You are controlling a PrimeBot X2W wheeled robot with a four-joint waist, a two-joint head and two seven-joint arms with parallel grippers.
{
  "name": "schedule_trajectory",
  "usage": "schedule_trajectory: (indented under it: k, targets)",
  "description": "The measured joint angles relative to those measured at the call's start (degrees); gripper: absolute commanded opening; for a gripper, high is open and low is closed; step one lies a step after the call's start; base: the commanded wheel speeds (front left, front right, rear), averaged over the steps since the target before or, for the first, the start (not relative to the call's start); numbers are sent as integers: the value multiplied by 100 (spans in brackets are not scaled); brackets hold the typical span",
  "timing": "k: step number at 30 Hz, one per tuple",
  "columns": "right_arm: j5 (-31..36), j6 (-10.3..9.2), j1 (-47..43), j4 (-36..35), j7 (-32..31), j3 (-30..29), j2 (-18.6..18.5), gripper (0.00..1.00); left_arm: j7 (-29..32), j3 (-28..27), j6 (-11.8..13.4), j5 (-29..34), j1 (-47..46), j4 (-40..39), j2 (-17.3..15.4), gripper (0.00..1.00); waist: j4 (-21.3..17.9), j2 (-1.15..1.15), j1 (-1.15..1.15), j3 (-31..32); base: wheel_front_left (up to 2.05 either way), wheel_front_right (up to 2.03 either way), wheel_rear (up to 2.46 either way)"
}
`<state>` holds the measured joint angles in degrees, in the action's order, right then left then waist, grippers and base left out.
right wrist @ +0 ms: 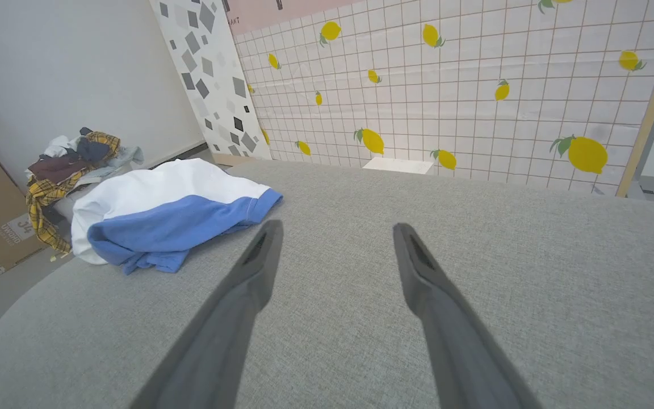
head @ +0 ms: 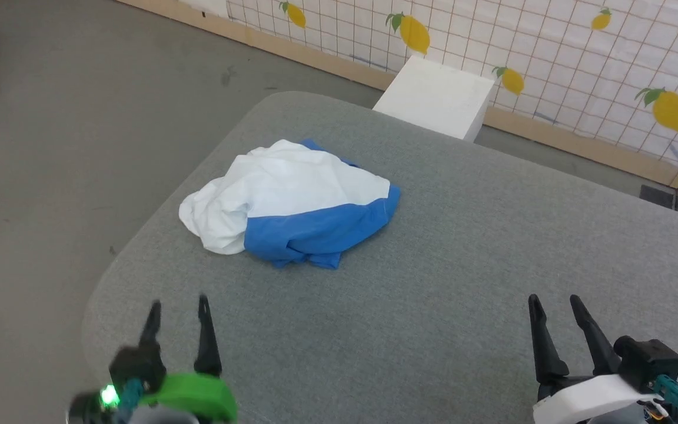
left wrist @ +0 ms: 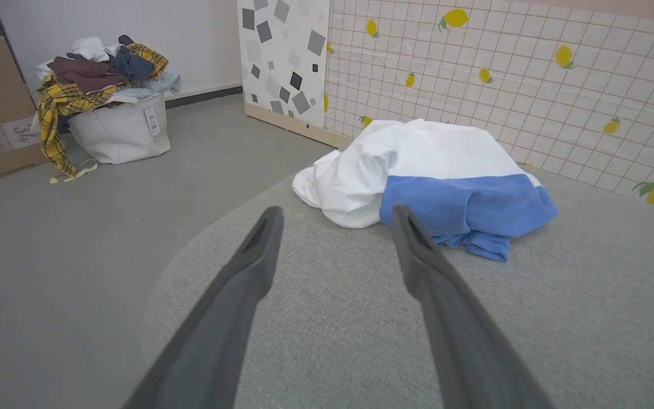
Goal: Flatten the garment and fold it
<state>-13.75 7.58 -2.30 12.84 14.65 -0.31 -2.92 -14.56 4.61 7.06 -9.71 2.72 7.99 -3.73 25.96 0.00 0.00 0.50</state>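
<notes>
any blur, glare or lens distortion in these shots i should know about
Head view: soft even light, faint shadow under the crumpled white and blue cotton T-shirt; a green lamp glares by the left gripper. Left wrist view: its dark fingers are soft, the shirt sharp. Right wrist view: the lemon-print grid wall leans, wide-angle stretch.

Garment [head: 292, 203] — crumpled white-and-blue heap on table [head: 462, 265]

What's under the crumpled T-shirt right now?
The T-shirt lies bunched on the grey fabric table top, which shows all around it. Its lower layers and anything beneath the heap are covered, so I cannot tell.
</notes>
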Motion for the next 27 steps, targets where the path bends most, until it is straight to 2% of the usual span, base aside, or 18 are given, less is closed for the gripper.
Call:
schedule_trajectory:
  k: [4,8,11,13,18,22,27]
  targets:
    - [53,0,1,-25,0,-22,2,100,74,-31,-247,-57,-890,164,-233,100,-16,0,0,-102,0,0,0]
    - [198,0,20,-110,-21,-96,4,100,436,-88,-572,-277,-2037,523,-511,100,-86,0,0,-286,0,0,0]
    - [337,0,57,-253,-134,-165,7,100,945,-145,-797,-491,-2792,1025,-609,100,-169,0,0,-464,0,0,0]
    - [428,0,91,-363,-216,-216,4,100,1500,-191,-893,-767,-3240,1491,-614,100,-231,0,0,-598,0,0,0]
    - [672,0,159,-697,-444,-353,7,100,3067,-366,-920,-1371,-4221,2605,-610,100,-443,0,0,-997,0,0,0]
    - [802,0,159,-990,-624,-453,7,100,4180,-282,-867,-1503,-4655,3206,-571,100,-653,0,0,-1312,0,0,0]
    - [926,0,158,-1336,-769,-602,4,100,4797,-163,-721,-1527,-4788,3606,-463,100,-886,0,0,-1695,0,0,0]
